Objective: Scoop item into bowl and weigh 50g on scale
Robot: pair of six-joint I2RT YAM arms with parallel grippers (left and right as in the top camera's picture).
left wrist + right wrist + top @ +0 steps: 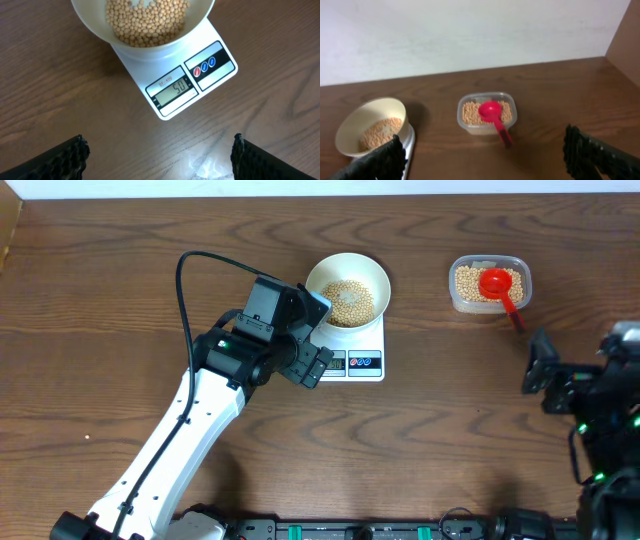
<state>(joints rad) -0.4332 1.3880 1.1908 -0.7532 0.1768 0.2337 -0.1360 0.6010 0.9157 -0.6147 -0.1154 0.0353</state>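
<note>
The cream-white bowl [345,265] stands on the white scale [372,340], with tan beans [350,302] inside. My left gripper [318,338] hovers just left of the scale's front, open and empty. From the left wrist, the beans [147,20] lie in the bottom of the bowl [95,20] and the scale's display [175,92] reads 50; the left gripper [159,140] has bare wood between its fingers. My right gripper [540,365] is open and empty at the right, well back from the bowl [355,120] and the scale [409,140].
A clear plastic tub [488,305] of more beans sits at the back right, a red scoop [497,283] resting in it with its handle over the near rim. The right wrist shows the tub [487,127], the scoop [492,112] and a wall behind.
</note>
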